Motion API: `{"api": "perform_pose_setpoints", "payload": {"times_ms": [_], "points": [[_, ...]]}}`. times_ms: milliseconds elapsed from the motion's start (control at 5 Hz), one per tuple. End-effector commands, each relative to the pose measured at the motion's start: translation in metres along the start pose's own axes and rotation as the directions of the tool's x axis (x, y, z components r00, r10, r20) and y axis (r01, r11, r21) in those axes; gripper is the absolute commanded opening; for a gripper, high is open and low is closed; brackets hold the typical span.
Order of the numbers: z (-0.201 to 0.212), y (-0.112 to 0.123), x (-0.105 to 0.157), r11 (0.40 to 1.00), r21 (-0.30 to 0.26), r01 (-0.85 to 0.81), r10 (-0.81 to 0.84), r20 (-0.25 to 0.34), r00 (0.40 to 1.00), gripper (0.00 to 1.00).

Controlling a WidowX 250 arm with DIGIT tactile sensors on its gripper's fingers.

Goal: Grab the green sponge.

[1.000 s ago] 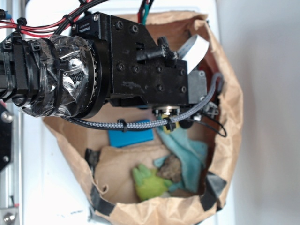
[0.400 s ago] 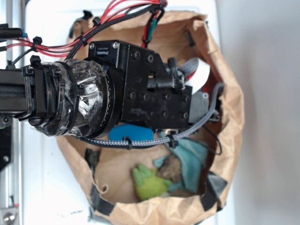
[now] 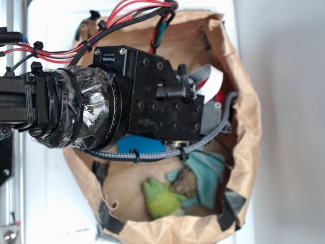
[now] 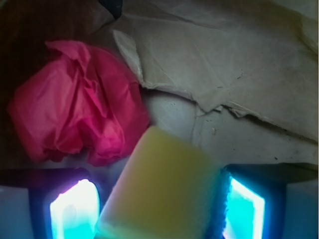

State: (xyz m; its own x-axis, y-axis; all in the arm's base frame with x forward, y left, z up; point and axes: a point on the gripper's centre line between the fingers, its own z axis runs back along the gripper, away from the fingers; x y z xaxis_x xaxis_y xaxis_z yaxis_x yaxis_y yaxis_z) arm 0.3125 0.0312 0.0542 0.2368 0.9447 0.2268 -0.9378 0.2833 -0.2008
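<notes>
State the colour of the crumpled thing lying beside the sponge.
Bright pink. The crumpled thing shows best in the wrist view, left of the sponge.

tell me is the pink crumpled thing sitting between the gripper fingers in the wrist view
No, the yellow sponge sits between the gripper fingers, while the pink crumpled thing lies beyond them to the upper left.

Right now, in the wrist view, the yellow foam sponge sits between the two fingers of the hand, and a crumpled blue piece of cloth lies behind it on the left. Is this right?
Not quite. The wrist view shows the crumpled cloth is pink, not blue. The rest holds: the yellow foam sponge sits between the fingers of the hand, with the cloth behind on the left.
</notes>
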Motion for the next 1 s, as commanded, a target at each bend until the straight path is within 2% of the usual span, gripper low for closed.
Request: {"api": "perform_pose_setpoints", "payload": {"times_ms": [0, 200, 400, 600, 800], "points": [[0.015, -0.009, 0.004, 0.998, -0.063, -0.002, 0.003, 0.02, 1.0, 0.0], [0.018, -0.012, 0.008, 0.997, -0.076, 0.029, -0.027, 0.026, 0.999, 0.0], [0.027, -0.016, 0.016, 0.986, -0.115, 0.12, -0.119, 0.01, 0.993, 0.0], [0.043, -0.017, 0.021, 0.945, -0.183, 0.27, -0.275, -0.002, 0.961, 0.0], [0.062, -0.015, 0.024, 0.852, -0.247, 0.461, -0.47, 0.025, 0.882, 0.0]]}}
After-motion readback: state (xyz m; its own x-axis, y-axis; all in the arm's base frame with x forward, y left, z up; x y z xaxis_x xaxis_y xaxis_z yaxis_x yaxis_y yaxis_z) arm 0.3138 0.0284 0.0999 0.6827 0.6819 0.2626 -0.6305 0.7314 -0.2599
